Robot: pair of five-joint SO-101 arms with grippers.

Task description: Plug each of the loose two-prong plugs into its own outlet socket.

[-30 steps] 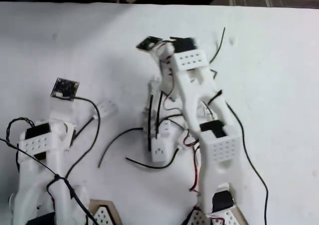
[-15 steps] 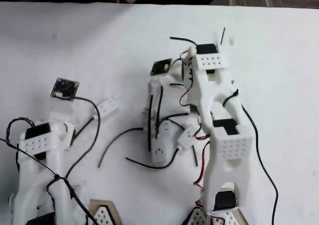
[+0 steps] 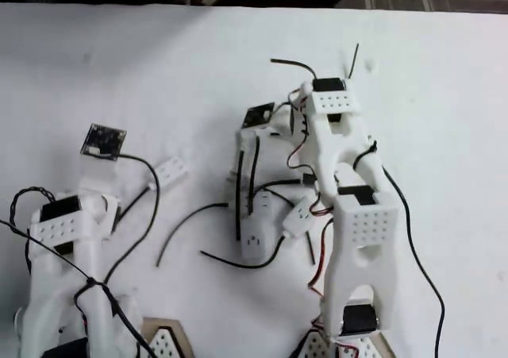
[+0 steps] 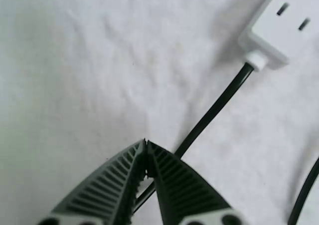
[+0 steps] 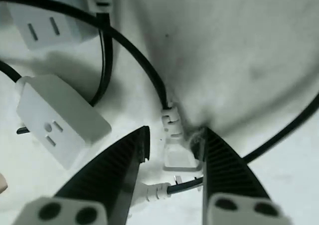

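Observation:
My left gripper (image 4: 146, 145) is shut just above the white table, and a black cable (image 4: 214, 110) runs under its tips to a white two-slot socket (image 4: 279, 20). From above, that socket (image 3: 169, 170) lies just right of the left arm's wrist (image 3: 101, 144). My right gripper (image 5: 174, 132) is open and straddles a small white plug (image 5: 177, 152) on a black cord; the plug touches one finger (image 5: 219, 170). Two white socket blocks (image 5: 47, 25) (image 5: 60, 117) lie beside it. The right arm (image 3: 333, 104) stands over the tangle of cords at mid table.
Near the right arm's forearm lie another white block (image 3: 254, 235) and a small white socket (image 3: 300, 217). Loose black cords (image 3: 186, 227) curl across the middle. Bare white table (image 3: 119, 64) stretches to the far left, with more open surface at the right.
The right arm swung right and drew back toward its base, bringing its wrist over the cords at centre. The small white socket by its forearm came into fuller sight. The left arm stayed put.

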